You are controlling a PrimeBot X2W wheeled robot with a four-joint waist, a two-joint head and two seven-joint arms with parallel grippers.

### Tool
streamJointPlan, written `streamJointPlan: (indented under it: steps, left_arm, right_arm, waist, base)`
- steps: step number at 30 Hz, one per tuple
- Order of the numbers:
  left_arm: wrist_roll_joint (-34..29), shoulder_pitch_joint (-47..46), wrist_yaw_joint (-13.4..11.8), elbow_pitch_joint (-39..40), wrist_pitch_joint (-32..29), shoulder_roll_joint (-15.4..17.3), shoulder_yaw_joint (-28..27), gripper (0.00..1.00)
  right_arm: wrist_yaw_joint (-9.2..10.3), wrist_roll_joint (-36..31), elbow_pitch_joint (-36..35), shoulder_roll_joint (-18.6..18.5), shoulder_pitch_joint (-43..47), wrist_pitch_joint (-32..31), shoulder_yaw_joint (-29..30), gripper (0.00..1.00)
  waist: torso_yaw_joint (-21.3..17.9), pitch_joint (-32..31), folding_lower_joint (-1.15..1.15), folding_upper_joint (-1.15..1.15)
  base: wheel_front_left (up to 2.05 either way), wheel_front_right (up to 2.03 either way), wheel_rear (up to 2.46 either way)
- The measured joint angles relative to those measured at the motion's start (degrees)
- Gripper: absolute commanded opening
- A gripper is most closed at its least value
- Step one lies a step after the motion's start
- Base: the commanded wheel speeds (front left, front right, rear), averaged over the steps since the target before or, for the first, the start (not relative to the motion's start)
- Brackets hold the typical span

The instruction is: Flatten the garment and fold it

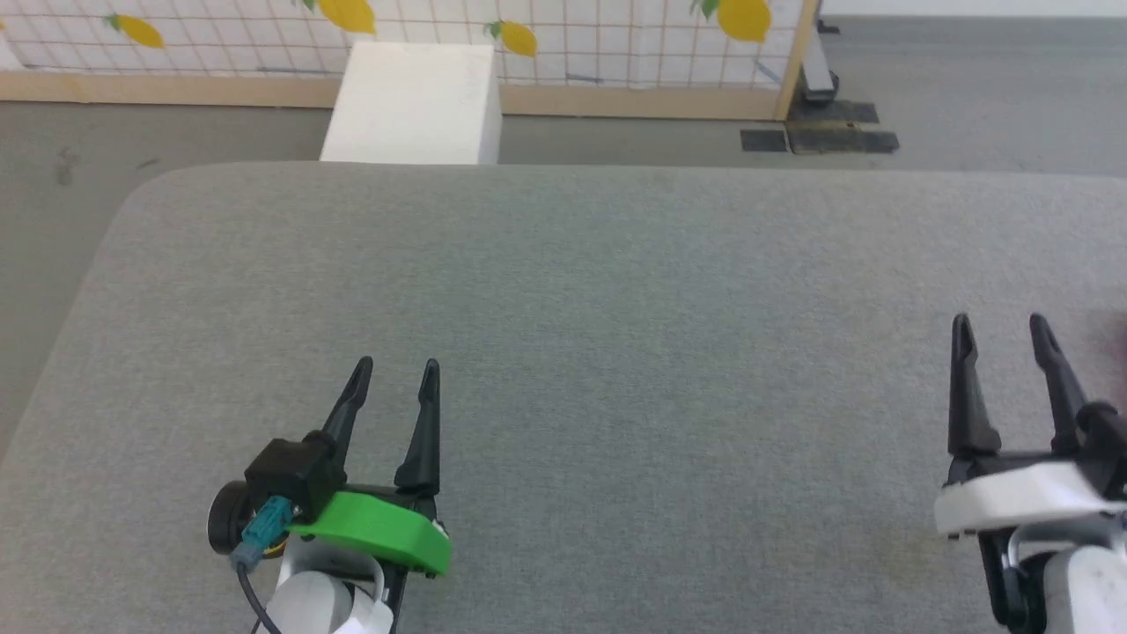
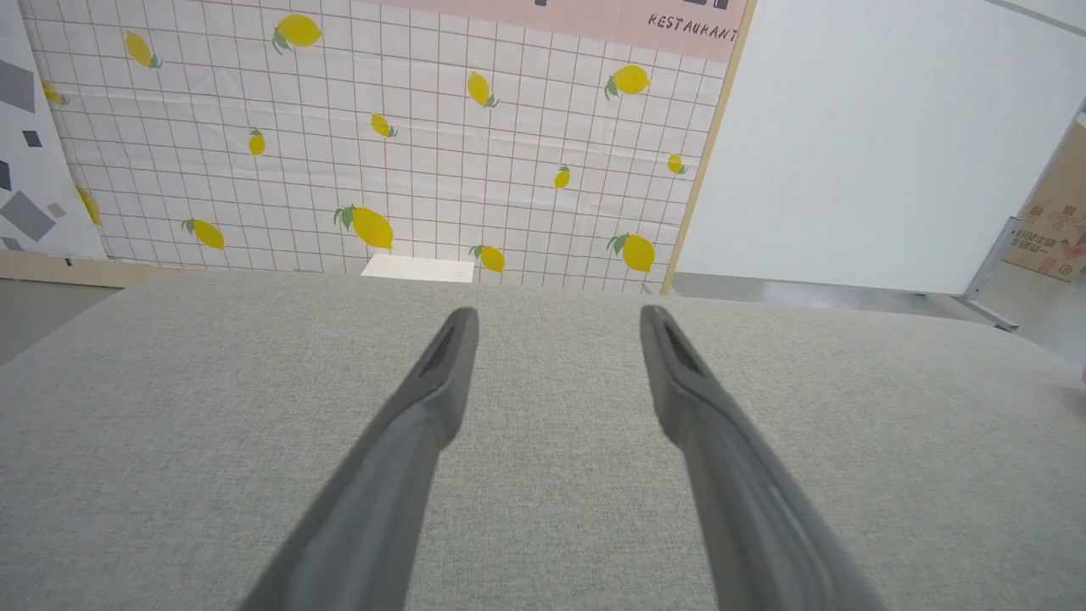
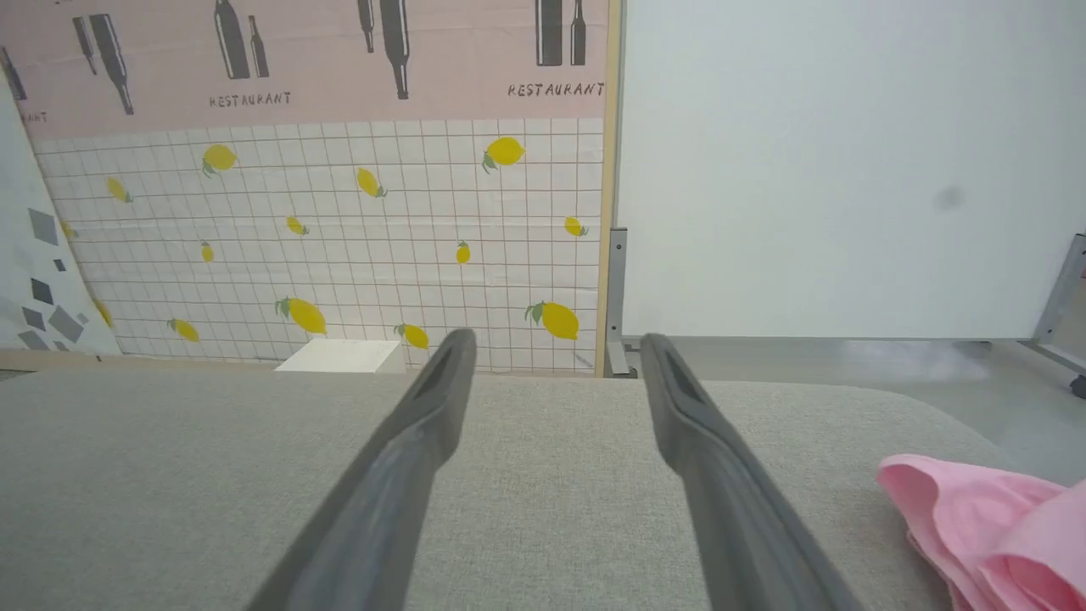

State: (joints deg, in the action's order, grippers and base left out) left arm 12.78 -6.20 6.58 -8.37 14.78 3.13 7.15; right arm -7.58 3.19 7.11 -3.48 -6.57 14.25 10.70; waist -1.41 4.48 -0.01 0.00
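Lower left in the head view: left gripper (image 1: 398,363), over the grey table (image 1: 563,282), fingers spread, gripping nothing. Lower right: right gripper (image 1: 1000,320), fingers likewise apart and empty. Pointing toward the table's far edge, well apart from each other. In the right wrist view: pink garment (image 3: 993,526). Lies bunched on the table, to the right of the right gripper, near it but not touching. Beyond the far edge: white box (image 1: 414,101), in front of a lemon-print wall (image 1: 616,44).
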Motion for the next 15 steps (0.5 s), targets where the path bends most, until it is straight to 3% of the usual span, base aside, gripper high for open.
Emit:
streamJointPlan:
  steps: [15]
  left_arm:
    - [1.05,3.85,-0.60,-0.36,0.00,-0.07,-0.71,1.00]
  right_arm:
    - [0.00,1.74,-4.87,0.46,10.28,0.42,-2.59,1.00]
  waist:
    - [2.03,-4.47,0.00,0.00]
  base:
    - [0.00,0.00,0.00]
